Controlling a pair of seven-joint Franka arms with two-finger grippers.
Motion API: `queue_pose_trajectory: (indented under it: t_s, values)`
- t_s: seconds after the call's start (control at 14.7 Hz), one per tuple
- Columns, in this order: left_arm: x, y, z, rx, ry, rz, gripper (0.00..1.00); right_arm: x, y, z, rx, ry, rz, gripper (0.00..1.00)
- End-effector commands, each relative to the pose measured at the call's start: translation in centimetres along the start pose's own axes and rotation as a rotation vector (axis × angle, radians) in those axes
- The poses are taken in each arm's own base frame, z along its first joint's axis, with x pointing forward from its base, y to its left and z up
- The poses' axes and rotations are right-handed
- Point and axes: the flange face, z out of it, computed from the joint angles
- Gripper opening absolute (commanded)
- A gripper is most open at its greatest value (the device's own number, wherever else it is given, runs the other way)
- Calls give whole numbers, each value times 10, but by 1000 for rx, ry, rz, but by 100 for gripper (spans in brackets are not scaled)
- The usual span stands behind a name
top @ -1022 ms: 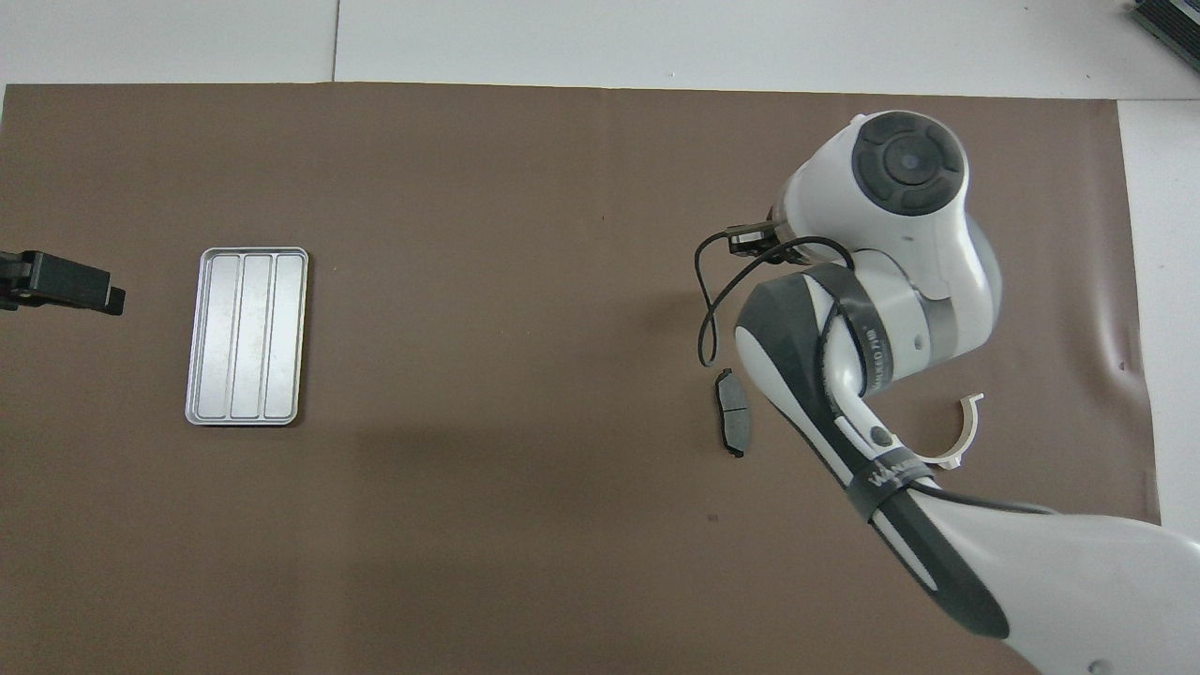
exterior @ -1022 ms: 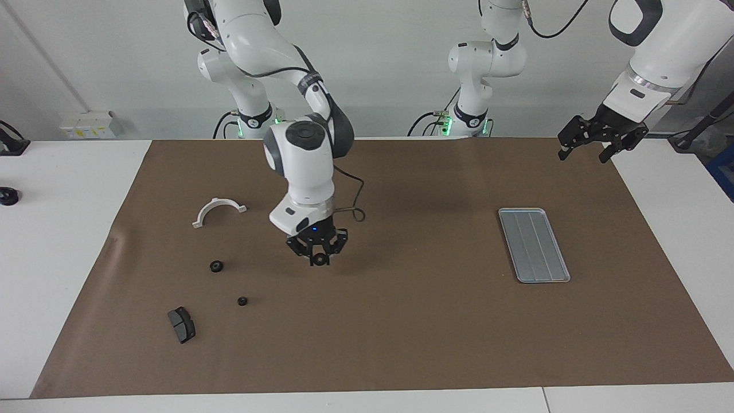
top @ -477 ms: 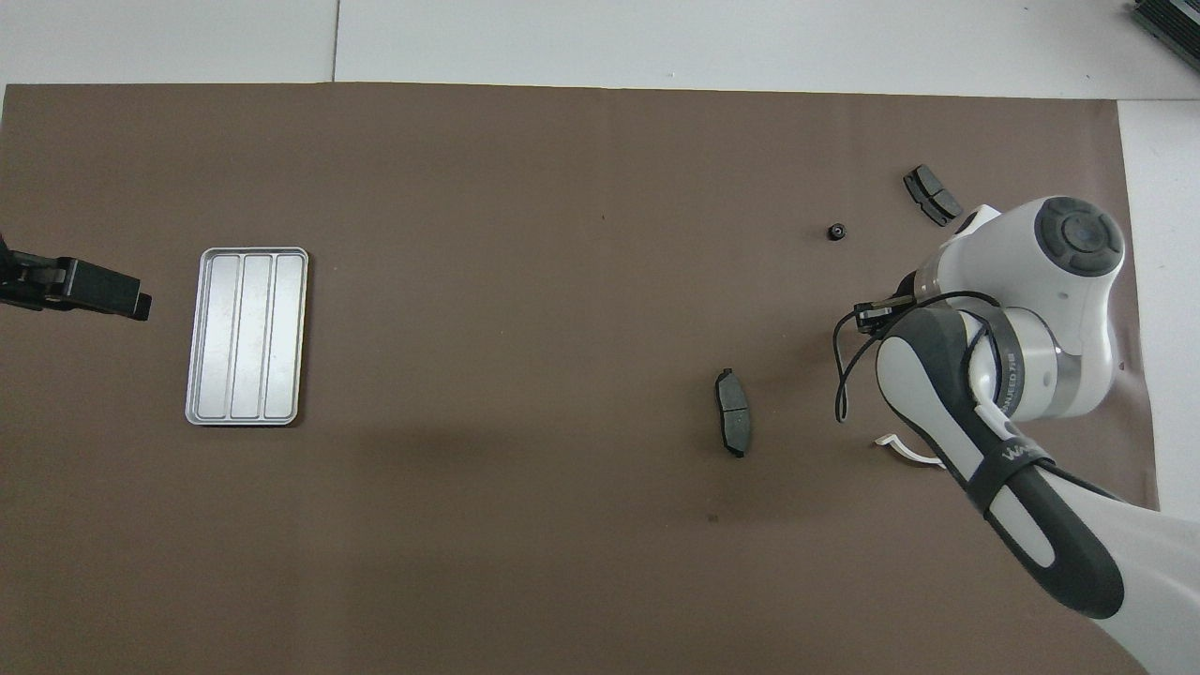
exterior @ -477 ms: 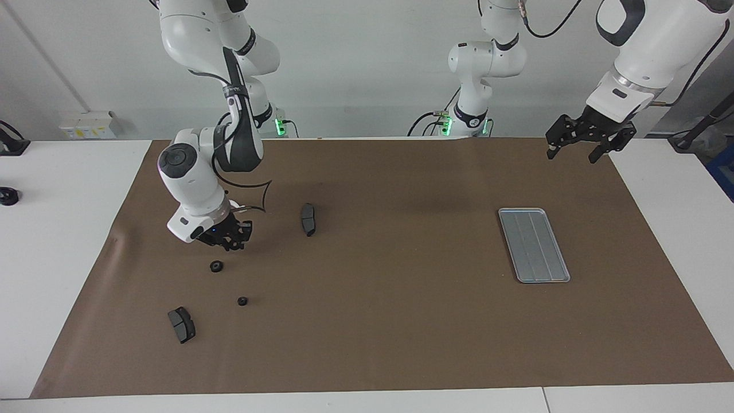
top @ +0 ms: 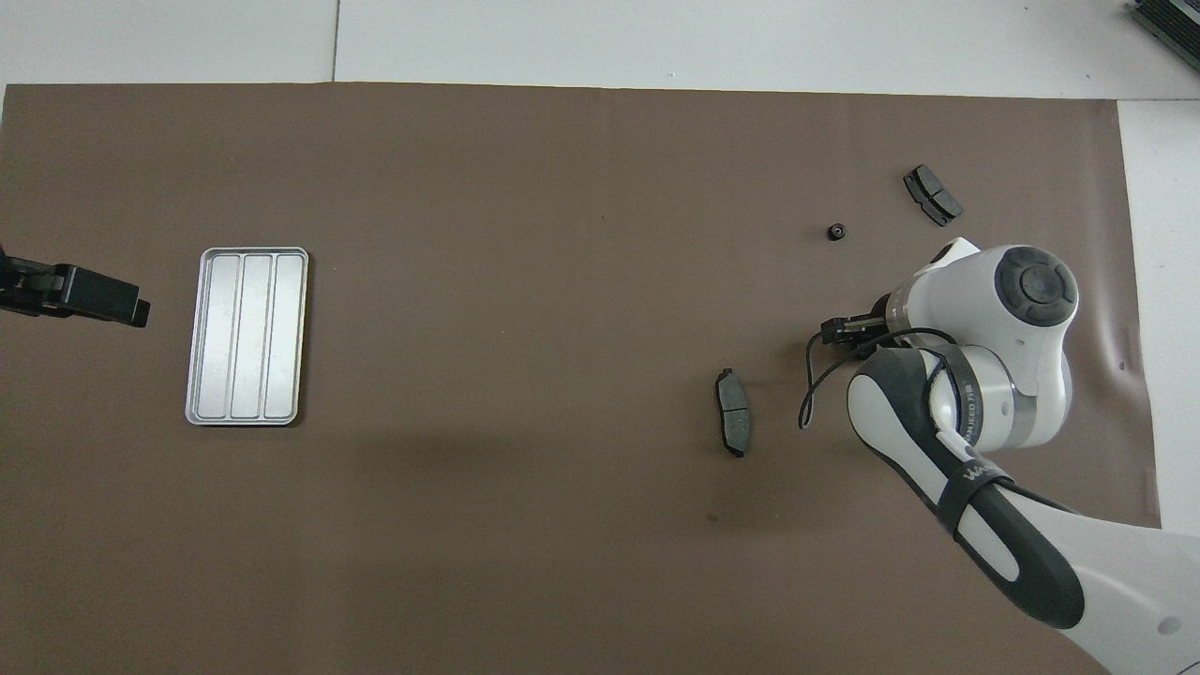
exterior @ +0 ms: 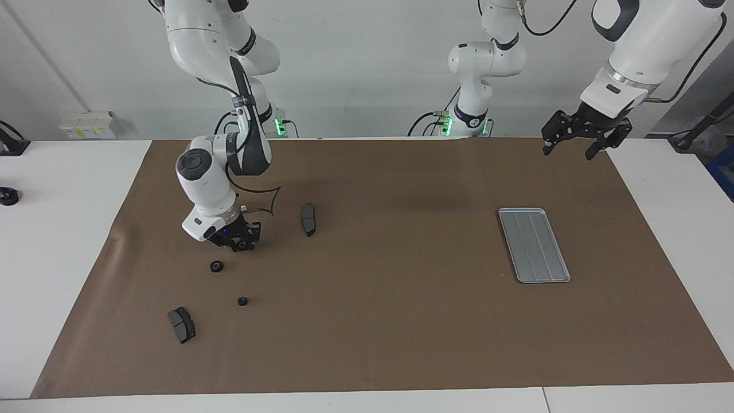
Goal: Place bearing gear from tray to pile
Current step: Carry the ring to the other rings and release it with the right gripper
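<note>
The silver tray (exterior: 534, 245) lies bare toward the left arm's end of the brown mat; it also shows in the overhead view (top: 247, 336). The pile lies toward the right arm's end: two small black gears (exterior: 216, 266) (exterior: 242, 300) and two dark brake pads (exterior: 182, 324) (exterior: 308, 218). My right gripper (exterior: 238, 243) hangs low over the mat, between the nearer gear and the brake pad closest to the robots. The white bracket is hidden by that arm. My left gripper (exterior: 573, 142) waits open in the air over the mat's edge, above the tray's end of the table.
The mat (exterior: 378, 321) covers most of the white table and has a wrinkle (exterior: 114, 241) at the right arm's end. A small black object (exterior: 7, 196) sits on the bare table there. A white box (exterior: 86, 124) stands by the wall.
My right gripper swung from the mat's middle to the pile, uncovering a brake pad, then shifted slightly back toward the middle. My left gripper moved a little sideways.
</note>
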Motion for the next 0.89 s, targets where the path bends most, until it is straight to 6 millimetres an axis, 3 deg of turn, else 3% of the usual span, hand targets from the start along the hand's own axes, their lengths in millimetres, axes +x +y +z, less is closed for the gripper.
queue_pose_trajectory:
  t_s: [0.0, 0.34, 0.41, 0.75, 0.82]
  values:
    - [-9, 0, -2, 14, -24, 0, 100, 26, 10, -54, 23, 83, 61, 100]
    - [-14, -2, -3, 10, -51, -8, 100, 51, 31, -144, 15, 90, 151, 100]
    - [-15, -4, -5, 19, -54, -11, 100, 48, 31, -162, 17, 97, 153, 100]
    - [-15, -7, -9, 50, -40, -13, 100, 15, 71, -267, 13, 98, 150, 100]
    - [-14, -7, -10, 49, -35, -16, 100, 12, 87, -286, 11, 78, 142, 100]
